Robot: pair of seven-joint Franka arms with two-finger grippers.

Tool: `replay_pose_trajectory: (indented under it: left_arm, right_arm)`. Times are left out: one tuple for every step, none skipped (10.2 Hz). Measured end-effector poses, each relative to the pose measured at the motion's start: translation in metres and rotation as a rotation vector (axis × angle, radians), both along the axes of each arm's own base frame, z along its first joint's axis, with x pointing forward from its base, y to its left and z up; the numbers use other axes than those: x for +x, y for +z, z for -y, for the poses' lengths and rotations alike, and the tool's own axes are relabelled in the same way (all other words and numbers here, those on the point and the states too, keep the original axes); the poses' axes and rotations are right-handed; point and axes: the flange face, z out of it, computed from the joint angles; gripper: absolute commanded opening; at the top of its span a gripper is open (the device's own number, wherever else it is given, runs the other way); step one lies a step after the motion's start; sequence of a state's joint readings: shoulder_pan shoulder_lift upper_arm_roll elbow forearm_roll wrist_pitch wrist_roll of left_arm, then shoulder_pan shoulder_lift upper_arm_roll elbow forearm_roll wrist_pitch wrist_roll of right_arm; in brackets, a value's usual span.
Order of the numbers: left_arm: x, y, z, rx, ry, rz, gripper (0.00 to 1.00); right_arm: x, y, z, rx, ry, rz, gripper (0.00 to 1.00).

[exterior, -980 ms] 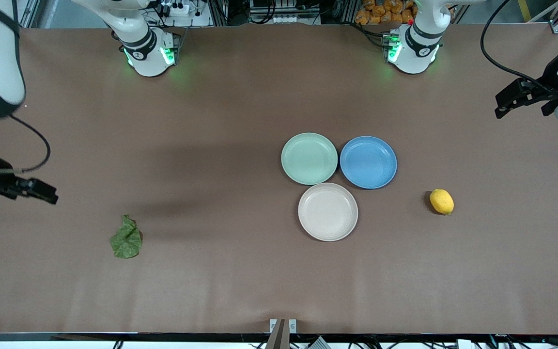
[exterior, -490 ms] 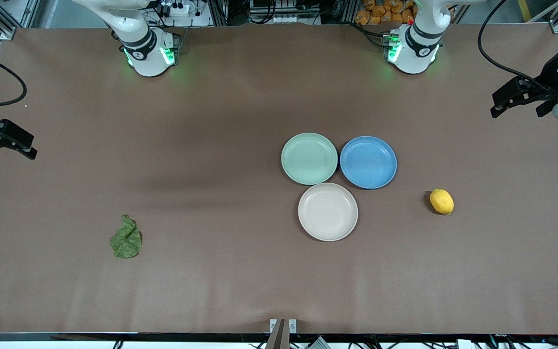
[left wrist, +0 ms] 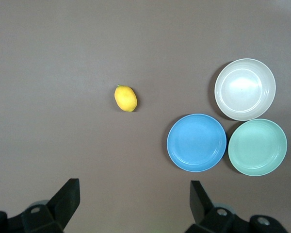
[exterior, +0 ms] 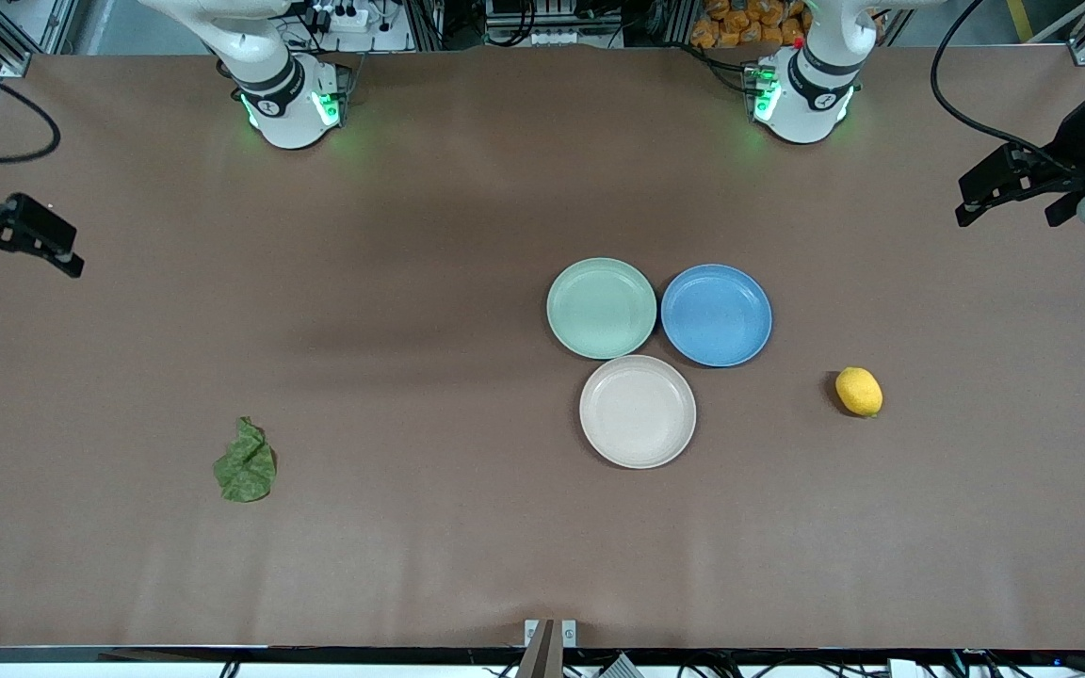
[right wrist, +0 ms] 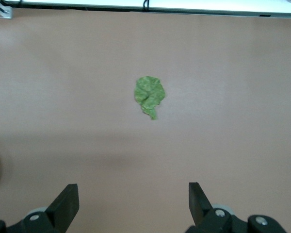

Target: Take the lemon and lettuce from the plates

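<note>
The lemon (exterior: 858, 391) lies on the bare table toward the left arm's end, off the plates; it also shows in the left wrist view (left wrist: 125, 98). The lettuce (exterior: 245, 461) lies on the bare table toward the right arm's end, also in the right wrist view (right wrist: 149, 95). The mint green plate (exterior: 601, 308) and the beige plate (exterior: 638, 411) are empty. My left gripper (exterior: 1009, 209) (left wrist: 134, 204) is open and empty, high over the table's left-arm end. My right gripper (exterior: 24, 268) (right wrist: 133, 204) is open and empty, high over the right-arm end.
An empty blue plate (exterior: 716, 314) touches the mint plate, toward the left arm's end. The three plates form a tight cluster at mid table. A small metal bracket (exterior: 550, 633) sits at the table's edge nearest the front camera.
My right gripper has moved away from the lettuce, toward the robots' side of the table, still open. My left gripper has barely shifted. Lemon, lettuce and plates have not moved.
</note>
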State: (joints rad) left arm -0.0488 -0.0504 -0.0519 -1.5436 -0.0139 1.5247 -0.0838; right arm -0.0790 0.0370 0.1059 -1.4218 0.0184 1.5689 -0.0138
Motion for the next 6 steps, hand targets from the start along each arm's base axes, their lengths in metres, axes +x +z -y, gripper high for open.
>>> replay_pose_trajectory:
  left_arm:
    - [0.000, 0.000, 0.000, 0.000, -0.011, 0.000, 1.00]
    - [0.000, 0.000, 0.000, 0.000, -0.013, 0.000, 1.00]
    - [0.000, 0.000, 0.000, 0.000, -0.013, 0.001, 1.00]
    - [0.000, 0.000, 0.000, 0.000, -0.013, 0.001, 1.00]
    - [0.000, 0.000, 0.000, 0.000, -0.014, 0.001, 1.00]
    - [0.000, 0.000, 0.000, 0.000, -0.014, 0.001, 1.00]
  right_arm:
    - [-0.005, 0.007, 0.001, 0.014, -0.004, 0.007, 1.00]
    - [-0.009, 0.011, 0.004, 0.016, -0.010, 0.004, 1.00]
    - [-0.012, 0.011, 0.008, 0.015, -0.017, -0.009, 1.00]
    - [-0.013, 0.009, 0.014, 0.015, -0.026, -0.021, 1.00]
    - [-0.014, 0.007, 0.020, 0.015, -0.037, -0.031, 1.00]
    - [-0.014, 0.005, 0.026, 0.015, -0.048, -0.037, 1.00]
